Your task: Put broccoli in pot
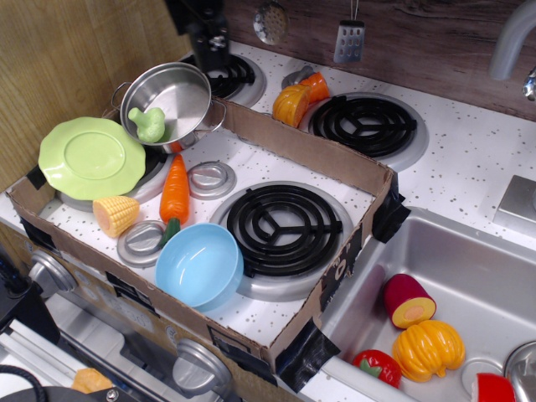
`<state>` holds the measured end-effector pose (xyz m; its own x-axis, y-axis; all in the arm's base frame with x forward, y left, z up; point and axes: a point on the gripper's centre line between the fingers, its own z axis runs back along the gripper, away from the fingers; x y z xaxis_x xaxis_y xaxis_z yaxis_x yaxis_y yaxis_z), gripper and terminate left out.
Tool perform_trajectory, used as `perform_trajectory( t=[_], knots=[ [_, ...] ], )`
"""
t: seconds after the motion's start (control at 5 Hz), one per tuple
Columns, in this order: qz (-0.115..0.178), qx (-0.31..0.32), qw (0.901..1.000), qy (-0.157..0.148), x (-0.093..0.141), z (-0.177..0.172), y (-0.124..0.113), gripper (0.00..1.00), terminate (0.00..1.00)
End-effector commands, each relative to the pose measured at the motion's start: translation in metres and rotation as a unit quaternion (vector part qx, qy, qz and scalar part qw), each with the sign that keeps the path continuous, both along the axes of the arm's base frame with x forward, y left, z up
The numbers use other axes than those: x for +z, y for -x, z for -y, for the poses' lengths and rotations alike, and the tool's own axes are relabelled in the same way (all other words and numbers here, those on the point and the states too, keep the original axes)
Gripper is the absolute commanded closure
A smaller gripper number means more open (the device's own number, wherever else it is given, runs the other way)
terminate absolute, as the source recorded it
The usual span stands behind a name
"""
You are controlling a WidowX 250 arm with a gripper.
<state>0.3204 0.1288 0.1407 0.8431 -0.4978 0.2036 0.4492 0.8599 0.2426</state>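
The light-green broccoli [151,124] lies inside the shiny steel pot [189,90], against its left inner wall. The pot sits tilted at the back left corner of the cardboard tray, on the edge of a burner. My gripper [214,52] is black and hangs above and to the right of the pot, over the back left burner. It is clear of the pot, holds nothing, and its fingers look apart.
A lime-green plate [90,157], a carrot [175,188], a corn piece [115,214] and a light-blue bowl [199,265] lie in the cardboard tray [311,149]. Orange toy pieces [295,99] sit behind it. The sink [477,268] at right holds toy food.
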Motion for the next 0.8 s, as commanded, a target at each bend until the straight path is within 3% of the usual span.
perform_trajectory(
  t=[0.0, 0.4, 0.6],
  knots=[
    [0.026, 0.002, 0.9996, -0.011, 0.0214, 0.0028, -0.0067, 0.0, 0.0],
    [0.026, 0.002, 0.9996, -0.011, 0.0214, 0.0028, -0.0067, 0.0, 0.0],
    [0.026, 0.002, 0.9996, -0.011, 0.0214, 0.0028, -0.0067, 0.0, 1.0]
  ],
)
